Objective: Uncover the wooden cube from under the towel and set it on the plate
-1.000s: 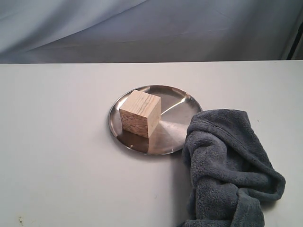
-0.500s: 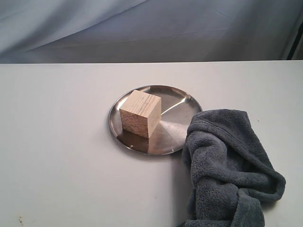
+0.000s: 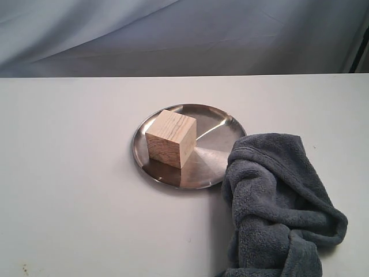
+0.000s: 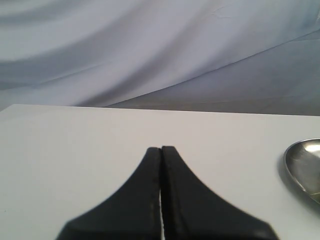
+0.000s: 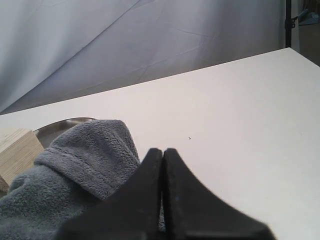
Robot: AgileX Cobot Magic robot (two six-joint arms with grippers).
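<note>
The wooden cube (image 3: 170,138) sits uncovered on the left half of the plate (image 3: 219,124), one corner turned toward the near side, its grain lines showing. The towel (image 3: 277,202) lies bunched in thick folds on the white table (image 3: 69,173) to the right and nearer, and its far-left edge laps over the plate's right rim. A pale draped cloth (image 3: 173,34) hangs behind the table's far edge. The left gripper (image 4: 161,150) is closed and holds nothing, high over bare table left of the plate. The right gripper (image 5: 163,152) is also closed and empty, well above the table, short of the towel.
</note>
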